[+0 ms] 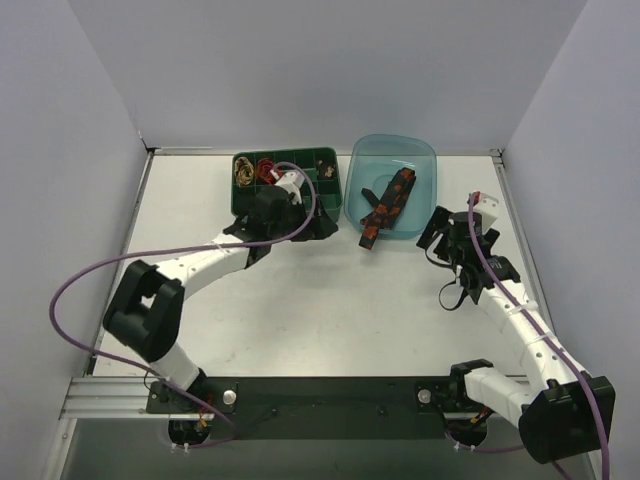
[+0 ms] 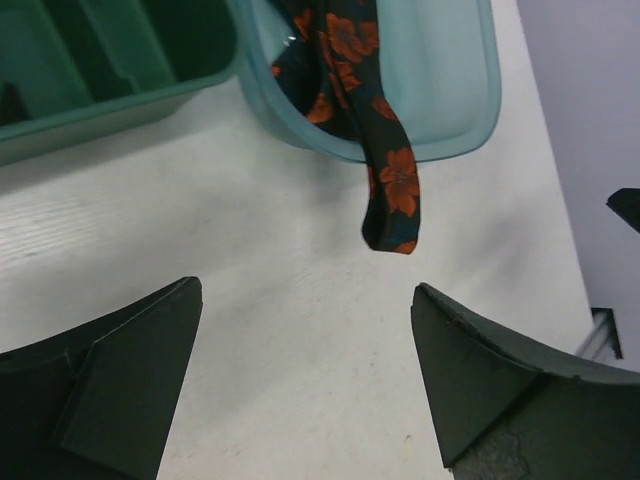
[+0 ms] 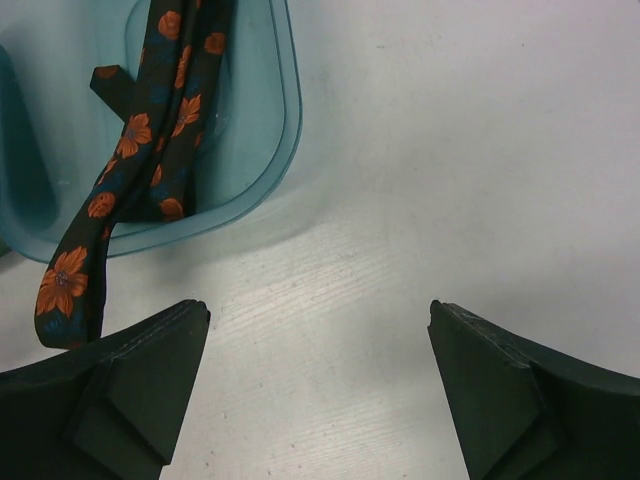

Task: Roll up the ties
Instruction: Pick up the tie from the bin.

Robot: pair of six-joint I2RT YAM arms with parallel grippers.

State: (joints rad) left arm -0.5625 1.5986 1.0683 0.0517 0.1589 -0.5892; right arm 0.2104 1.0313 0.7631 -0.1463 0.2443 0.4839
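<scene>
My left arm [image 1: 205, 263] and right arm [image 1: 525, 325]: white links, bulky black joints, purple cables [image 1: 53, 315] alongside, dark wedge-shaped fingers [image 2: 130, 380] on both.

White table [image 1: 300, 320] with green tray [image 1: 336, 190] and blue tub [image 1: 420, 160]

Bright, even light; soft shadows, sharp focus.

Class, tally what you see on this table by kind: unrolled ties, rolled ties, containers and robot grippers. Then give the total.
Unrolled ties: 1, the floral tie
Rolled ties clearly seen: 3, gold-black coil, red coil and dark patterned coil
Containers: 2, green tray and blue tub
Grippers: 2, left gripper and right gripper, both open
Total: 8
</scene>
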